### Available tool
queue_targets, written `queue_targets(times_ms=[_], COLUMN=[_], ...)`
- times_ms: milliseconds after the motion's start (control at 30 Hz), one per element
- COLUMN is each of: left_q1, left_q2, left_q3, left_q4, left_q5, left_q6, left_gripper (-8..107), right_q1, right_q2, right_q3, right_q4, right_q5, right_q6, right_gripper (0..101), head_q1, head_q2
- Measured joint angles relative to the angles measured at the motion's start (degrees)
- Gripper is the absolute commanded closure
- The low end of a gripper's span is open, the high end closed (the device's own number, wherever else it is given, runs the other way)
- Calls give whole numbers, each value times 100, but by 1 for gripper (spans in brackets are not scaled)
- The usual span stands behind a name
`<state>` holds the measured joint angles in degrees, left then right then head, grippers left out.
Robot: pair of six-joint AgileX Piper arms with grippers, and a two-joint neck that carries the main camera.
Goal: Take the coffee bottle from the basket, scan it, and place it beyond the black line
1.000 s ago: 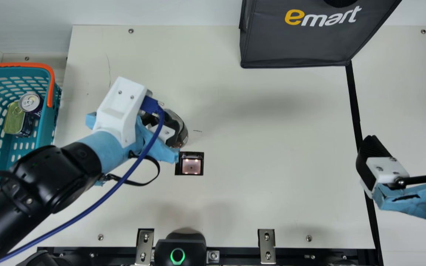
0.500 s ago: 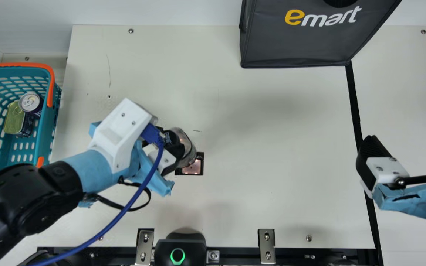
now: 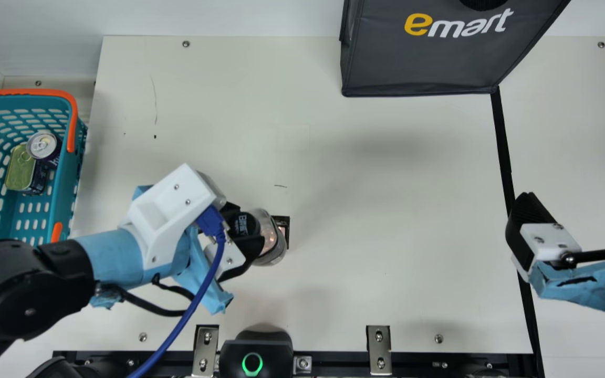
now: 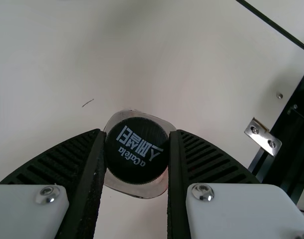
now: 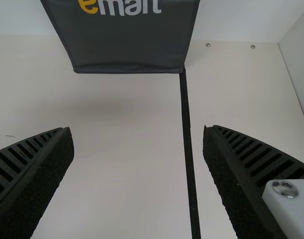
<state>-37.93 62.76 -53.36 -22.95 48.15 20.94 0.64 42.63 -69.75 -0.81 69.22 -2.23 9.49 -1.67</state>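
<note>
In the main view my left gripper is shut on the coffee bottle, which is tilted and covers most of the scanner window. In the left wrist view the black cap of the coffee bottle sits between both fingers of my left gripper. At the main view's right, my right gripper stands open over the black line. The right wrist view has that right gripper with its fingers wide apart and the black line between them.
A teal basket with an orange handle stands at the left, holding a can and a green-topped tin. A dark bag stands at the back. Metal brackets line the front edge.
My left gripper has moved toward the table's front with the coffee bottle, bringing it from behind the scanner window to over it. The right arm has kept still.
</note>
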Motion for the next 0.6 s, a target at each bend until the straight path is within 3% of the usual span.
queue_targets(times_ms=[600], left_q1=[397], left_q2=[-42], left_q3=[253], left_q4=[-665], left_q5=[495], left_q6=[1729], left_gripper=[89], right_q1=[0], right_q2=[0], right_q3=[0], right_q4=[0], right_q5=[0], right_q6=[0], right_gripper=[10], head_q1=[0], head_q2=[0])
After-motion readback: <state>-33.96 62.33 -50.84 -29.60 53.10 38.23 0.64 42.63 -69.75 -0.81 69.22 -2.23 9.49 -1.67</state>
